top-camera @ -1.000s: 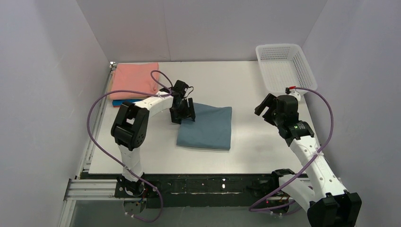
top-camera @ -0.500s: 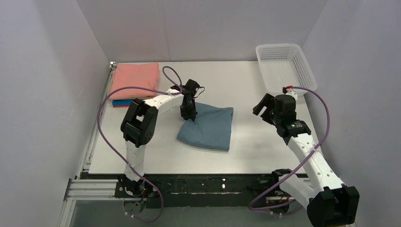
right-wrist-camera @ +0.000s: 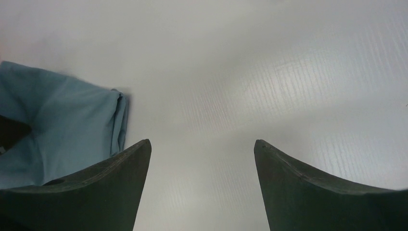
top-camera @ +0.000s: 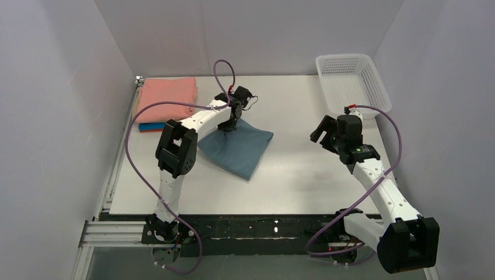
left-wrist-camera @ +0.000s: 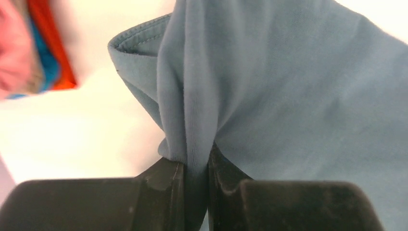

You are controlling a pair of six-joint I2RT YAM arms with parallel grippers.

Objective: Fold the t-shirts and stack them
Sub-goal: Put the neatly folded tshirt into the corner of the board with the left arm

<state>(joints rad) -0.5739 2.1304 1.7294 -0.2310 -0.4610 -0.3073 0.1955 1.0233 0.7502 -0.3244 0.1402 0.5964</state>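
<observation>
Left tool (top-camera: 229, 127): clamped together on a pinched ridge of the blue-grey t-shirt (top-camera: 239, 149). In the wrist view the two dark fingers (left-wrist-camera: 166, 185) squeeze a narrow fold of cloth between them (left-wrist-camera: 196, 166).
Blue-grey t-shirt: folded, lying near the middle of the bench (top-camera: 303, 175), a little toward 10 o'clock. It is turned like a diamond, with one corner pointing to 6 o'clock. The edge at 12 o'clock is lifted by the grip and the rest rests on the bench. A hemmed edge curls over beside the pinch (left-wrist-camera: 137, 41).
Right tool (top-camera: 322, 130): fingers wide apart, with only bare bench between them (right-wrist-camera: 202, 144). It holds nothing and hangs above the bench at 3 o'clock of the blue-grey t-shirt, well apart from it. The shirt's folded edge (right-wrist-camera: 118, 120) shows at 9 o'clock in its wrist view.
Stack: at the bench's 10 o'clock corner. The salmon-pink t-shirt (top-camera: 167, 92) is on top. The bright blue t-shirt (top-camera: 147, 125) and orange t-shirt (top-camera: 153, 130) show as thin edges beneath it.
Stack to blue-grey t-shirt: near, not touching.
Mesh basket (top-camera: 350, 59): white, at the bench's 2 o'clock corner, beyond the right tool.
Purple cable (top-camera: 133, 169): loops out from the left arm toward 9 o'clock.
</observation>
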